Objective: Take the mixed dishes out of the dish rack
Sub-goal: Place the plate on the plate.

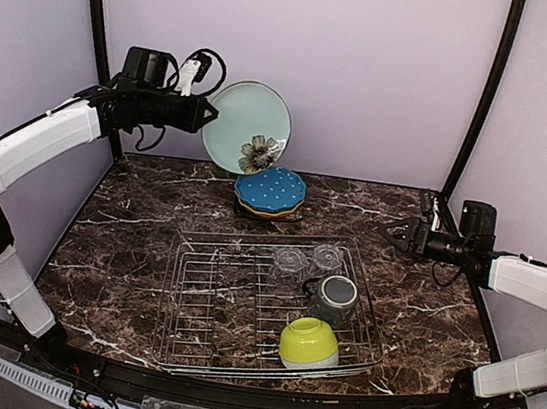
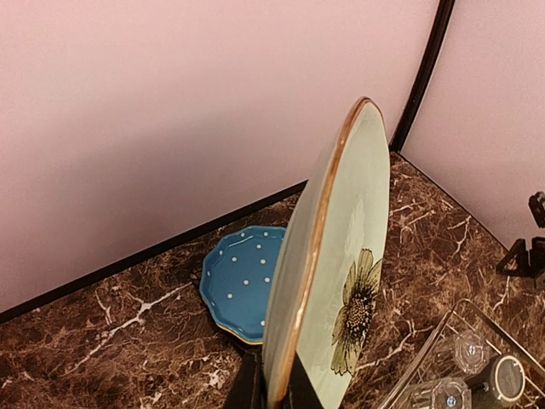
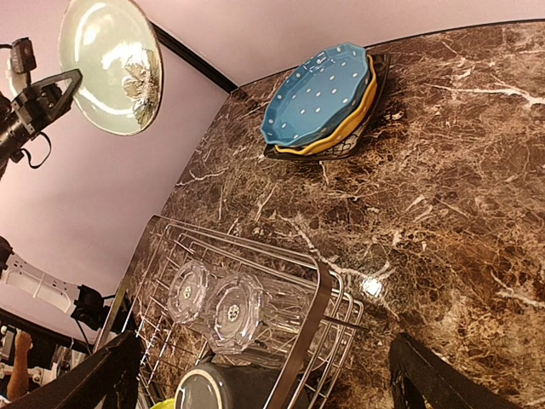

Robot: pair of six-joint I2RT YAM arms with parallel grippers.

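- Firmly pinches the rim of the pale teal plate in the left gripper, plate upright.
- Spreads the right gripper wide, empty, near the dish rack.

Top view high over the near edge of the table, looking down on the dish rack lower centre, left wrist view close up on the pale teal plate edge-on, right wrist view tilted, low over the marble, all three sharing the dotted blue plate

You are seeing the dotted blue plate hiding most of the yellow plate, the bottom edge cropping the dark grey mug.
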